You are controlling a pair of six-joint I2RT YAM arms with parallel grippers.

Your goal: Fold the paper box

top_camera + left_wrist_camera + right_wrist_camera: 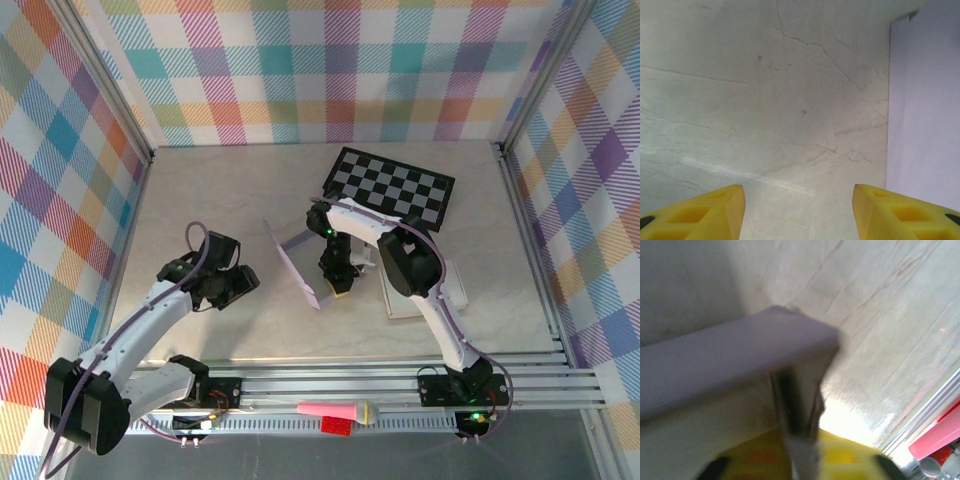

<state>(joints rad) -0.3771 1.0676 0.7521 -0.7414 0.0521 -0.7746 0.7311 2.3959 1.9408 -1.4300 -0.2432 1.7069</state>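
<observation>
The left gripper [248,284] hovers over the bare table [765,100], its yellow fingers [705,212] well apart with nothing between them. Just to its right stands the paper box [292,264], a lavender sheet raised on edge. Beyond the sheet, the right gripper [339,290] points down. A blurred lavender flap [740,360] runs down between its yellow pads [845,457], but I cannot tell whether they clamp it.

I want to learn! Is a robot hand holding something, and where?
Left gripper: nothing. Right gripper: a paper box edge sits between its fingers; grip unclear.
</observation>
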